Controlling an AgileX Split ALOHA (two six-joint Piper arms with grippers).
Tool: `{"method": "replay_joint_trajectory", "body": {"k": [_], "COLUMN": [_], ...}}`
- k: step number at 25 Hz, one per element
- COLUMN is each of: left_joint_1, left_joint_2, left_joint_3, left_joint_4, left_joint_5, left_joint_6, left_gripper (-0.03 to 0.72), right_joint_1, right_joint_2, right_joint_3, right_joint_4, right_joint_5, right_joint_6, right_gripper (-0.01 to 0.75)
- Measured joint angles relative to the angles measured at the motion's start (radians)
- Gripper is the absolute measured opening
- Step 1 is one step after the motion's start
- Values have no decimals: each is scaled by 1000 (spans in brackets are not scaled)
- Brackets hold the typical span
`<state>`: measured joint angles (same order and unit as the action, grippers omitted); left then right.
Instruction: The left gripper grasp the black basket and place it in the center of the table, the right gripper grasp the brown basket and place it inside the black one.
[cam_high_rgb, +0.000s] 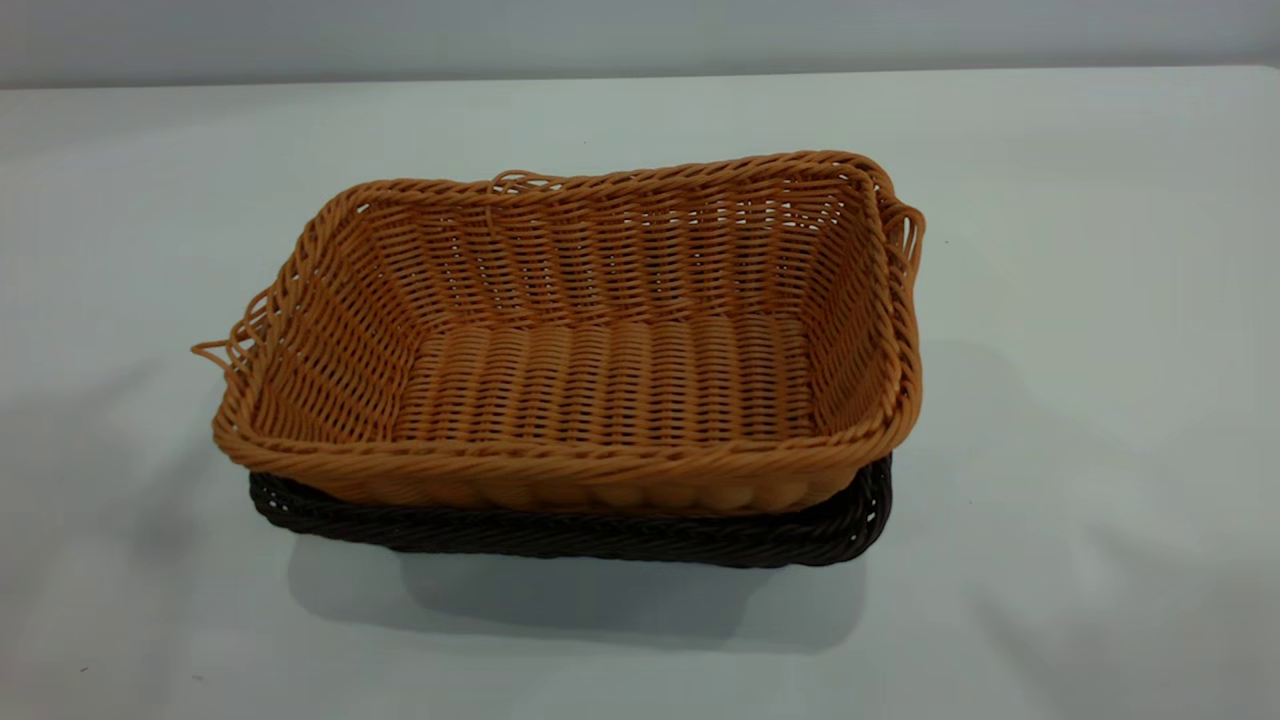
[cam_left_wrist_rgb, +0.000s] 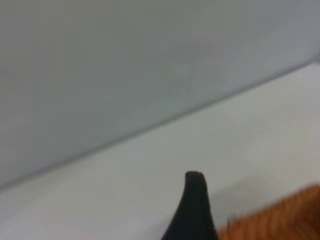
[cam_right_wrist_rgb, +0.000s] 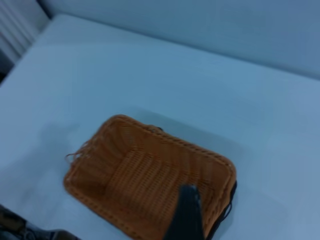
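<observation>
Showing only one dark fingertip each, the two grippers give little away. The left gripper's finger (cam_left_wrist_rgb: 192, 210) rises at the edge of its wrist view, just beside a blurred patch of orange wicker; whether that gripper is apart or together cannot be told. The right gripper's finger (cam_right_wrist_rgb: 186, 212) hangs above the near end of the brown basket (cam_right_wrist_rgb: 150, 175), and its state likewise cannot be told. Neither arm appears in the exterior view. There the brown basket (cam_high_rgb: 600, 370) sits nested inside the black basket (cam_high_rgb: 600, 535), whose dark braided rim shows beneath its front edge and right corner. Both rest near the middle of the table (cam_high_rgb: 1080, 450).
</observation>
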<state>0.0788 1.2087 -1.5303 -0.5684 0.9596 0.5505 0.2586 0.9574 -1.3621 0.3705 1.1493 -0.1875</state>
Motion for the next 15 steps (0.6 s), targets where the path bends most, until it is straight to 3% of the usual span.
{"method": "replay_joint_trajectory", "body": {"k": [5,9,15], "left_joint_1": [0,0,0], "left_joint_2": [-145,-267,-504], "left_joint_3": [1,68,318], "left_joint_4": [165,234,243], "left_joint_5": [203,207,208], "left_joint_6": [-167,-221,-235], "left_gripper": [563,563,563], "right_joint_1": [0,0,0], "right_joint_2": [-226,-356,-531], "right_joint_3": [179,327,552], "right_joint_4": [16,35,49], "right_joint_5": [10,11,13], "right_joint_6": [-2,-2,-2], "right_gripper": [584,584,584]}}
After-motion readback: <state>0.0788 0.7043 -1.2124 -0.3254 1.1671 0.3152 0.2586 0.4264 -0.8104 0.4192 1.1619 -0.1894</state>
